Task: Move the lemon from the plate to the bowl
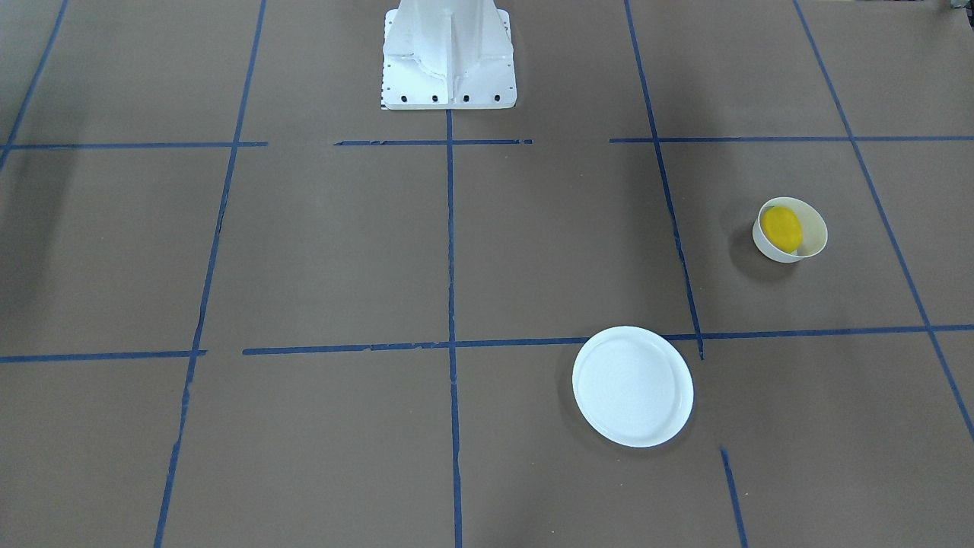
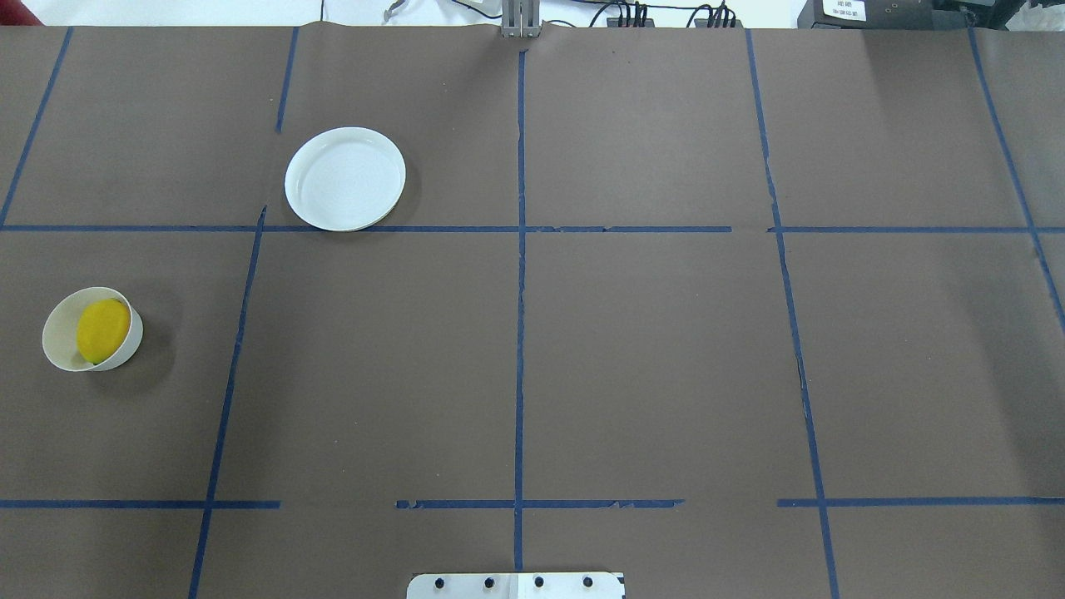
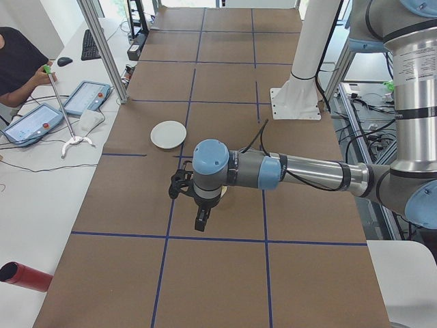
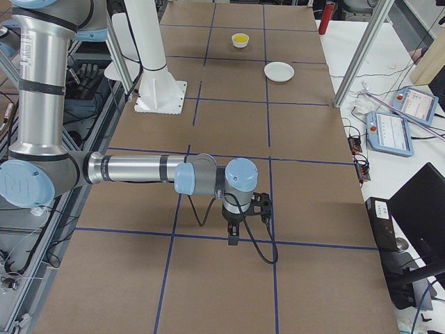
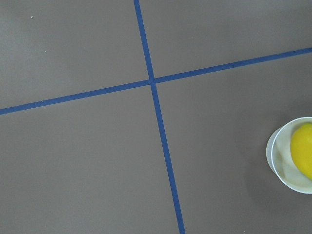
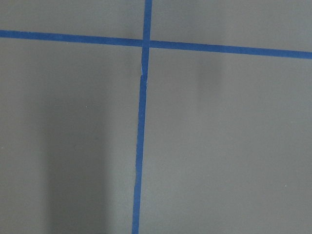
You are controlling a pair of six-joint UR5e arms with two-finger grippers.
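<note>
The lemon (image 2: 102,330) lies inside the bowl (image 2: 58,333), against the wall on its right side. The bowl stands in the left part of the counter (image 2: 666,358), inside a square of the blue tape grid (image 2: 520,333) and touching no line. The plate (image 2: 345,179) sits farther off and to the right, well apart from the bowl, with two tape lines running between them. Its near rim just touches a cross line of tape.

In the left-end view the left arm (image 3: 300,171) stretches level above the bowl's area, its wrist turned down. Whether its jaws are spread or pressed together, I cannot tell. Its wrist camera catches the bowl at the right edge, cut by the frame.

The right arm (image 4: 139,169) reaches high over the right part, well apart from both dishes. The state of its jaws cannot be told either.
</note>
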